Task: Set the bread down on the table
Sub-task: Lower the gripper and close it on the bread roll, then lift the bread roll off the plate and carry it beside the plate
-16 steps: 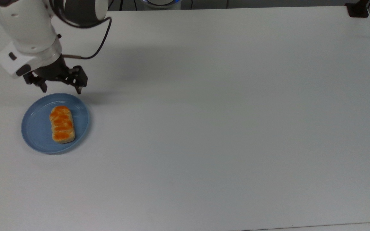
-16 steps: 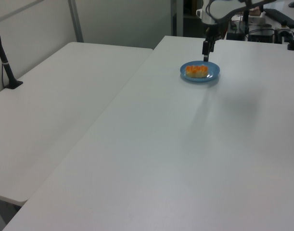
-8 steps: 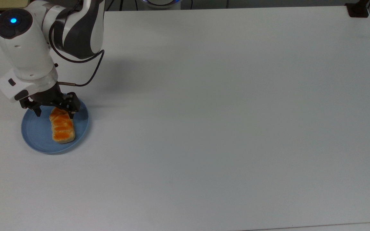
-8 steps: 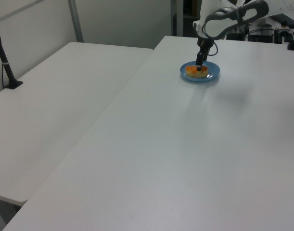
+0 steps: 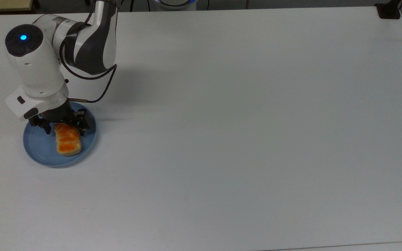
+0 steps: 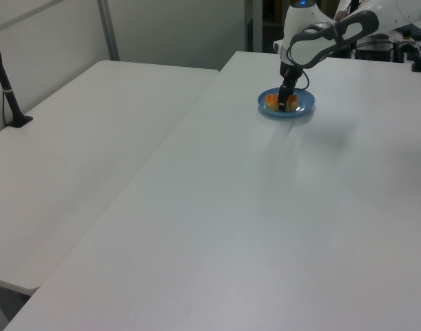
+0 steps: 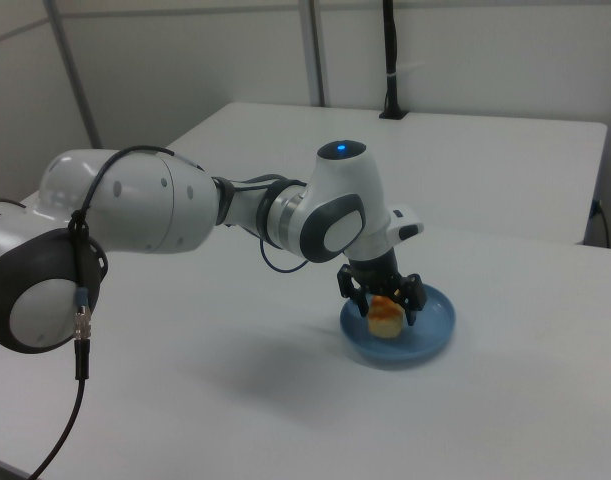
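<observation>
I see jaws (image 5: 65, 128) released, straddling bread (image 5: 69, 142) at its middle, bread on blue plate (image 5: 37, 146), white worktop (image 5: 239, 122)

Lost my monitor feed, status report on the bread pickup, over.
Gripper open, straddling the middle of the orange-topped oblong bread. Bread on round blue plate. White table, nothing obstructing.
</observation>
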{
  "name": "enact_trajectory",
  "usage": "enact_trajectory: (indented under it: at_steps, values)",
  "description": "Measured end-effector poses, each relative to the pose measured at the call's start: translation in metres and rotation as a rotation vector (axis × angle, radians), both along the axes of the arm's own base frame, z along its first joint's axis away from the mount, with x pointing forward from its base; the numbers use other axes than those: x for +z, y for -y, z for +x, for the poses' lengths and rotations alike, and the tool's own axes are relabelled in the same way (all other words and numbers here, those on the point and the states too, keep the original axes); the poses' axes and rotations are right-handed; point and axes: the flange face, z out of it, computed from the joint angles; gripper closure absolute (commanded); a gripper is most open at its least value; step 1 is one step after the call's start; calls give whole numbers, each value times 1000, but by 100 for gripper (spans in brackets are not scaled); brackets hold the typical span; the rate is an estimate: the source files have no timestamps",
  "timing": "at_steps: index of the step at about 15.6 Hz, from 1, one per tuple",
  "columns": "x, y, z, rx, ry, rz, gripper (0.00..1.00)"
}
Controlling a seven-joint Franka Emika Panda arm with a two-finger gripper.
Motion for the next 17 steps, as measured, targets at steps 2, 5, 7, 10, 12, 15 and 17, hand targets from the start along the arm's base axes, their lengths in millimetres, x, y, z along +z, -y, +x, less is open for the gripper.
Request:
enact_trajectory:
  at_steps: [2, 5, 7, 10, 12, 15, 17]
  values:
    - [-2, -1, 1, 2, -2, 2, 66]
    - [1, -1, 2, -8, 6, 2, 66]
    - [8, 0, 4, -13, 19, -2, 66]
    - [29, -2, 8, -9, 52, -10, 65]
    - [50, -14, 10, 5, 67, -4, 64]
    - [68, -61, 16, 33, 57, 37, 64]
    - [65, -108, 22, 41, 45, 52, 62]
